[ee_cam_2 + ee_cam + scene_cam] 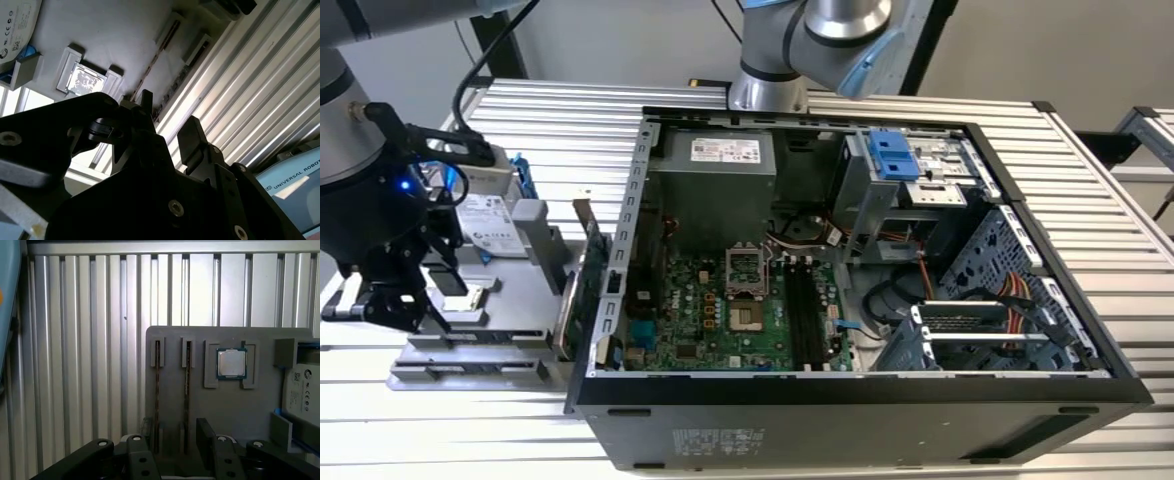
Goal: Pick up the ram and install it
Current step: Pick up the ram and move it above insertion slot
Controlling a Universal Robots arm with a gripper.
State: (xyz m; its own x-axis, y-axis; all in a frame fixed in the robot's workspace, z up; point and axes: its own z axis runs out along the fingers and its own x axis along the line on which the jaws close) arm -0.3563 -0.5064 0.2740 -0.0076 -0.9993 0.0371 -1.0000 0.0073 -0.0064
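Two thin ram sticks stand on edge in parallel slots of a grey holder plate [240, 415]. One ram [187, 385] lies nearer the plate's middle, the other [157, 390] by its edge. In the second wrist view a ram edge [152, 67] runs as a thin brown line. My gripper [175, 437] hovers over the near end of both slots, open, with nothing between its black fingers [206, 435]. In the exterior view the gripper [411, 305] hangs over the holder at the exterior view's left, beside the open computer case [854, 395].
A processor chip [231, 363] sits in a pocket of the holder, with a drive [302, 390] beyond it. A green card [594, 275] stands between holder and case. Long black slots [801, 310] lie on the motherboard. A second arm's base [774, 60] stands behind the case.
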